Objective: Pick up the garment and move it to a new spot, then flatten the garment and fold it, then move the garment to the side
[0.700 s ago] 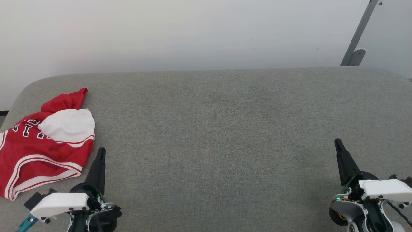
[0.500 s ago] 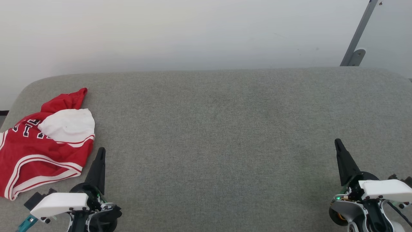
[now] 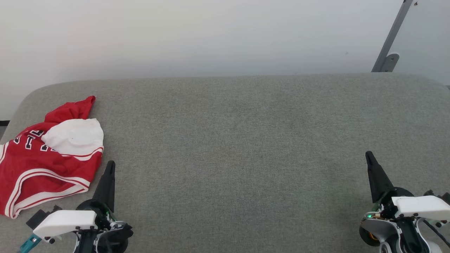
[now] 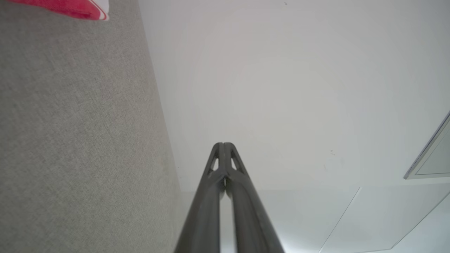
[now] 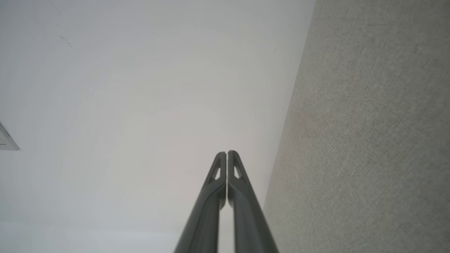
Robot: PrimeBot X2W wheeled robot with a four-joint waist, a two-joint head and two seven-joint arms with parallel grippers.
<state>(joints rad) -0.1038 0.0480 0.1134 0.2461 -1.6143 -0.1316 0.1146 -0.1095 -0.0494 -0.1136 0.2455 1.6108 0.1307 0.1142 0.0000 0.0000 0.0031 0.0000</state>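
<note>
Near edge, lower left: left claw (image 3: 111,165), its two dark fingers pressed together into a single point with nothing between them. The tip aims away from the robot, over bare grey fabric. The left wrist view agrees: the same claw (image 4: 223,146) is closed tip to tip.

Near edge, lower right: right claw (image 3: 368,155), likewise pressed together and empty. In the right wrist view it (image 5: 226,154) shows only a hairline seam between the fingers.

Just beside the left claw, outboard and a little farther out: the garment (image 3: 45,168), crumpled in a heap at the left end of the surface (image 3: 232,140). A strip of grey separates it from the claw. It is red, with striped trim curving along its near side, white lining turned up on top, and black lettering partly visible. A red corner (image 4: 70,8) shows in the left wrist view.

Right claw well apart from the garment.

Far side: pale wall (image 3: 211,35), grey strut (image 3: 390,45) at upper right.
</note>
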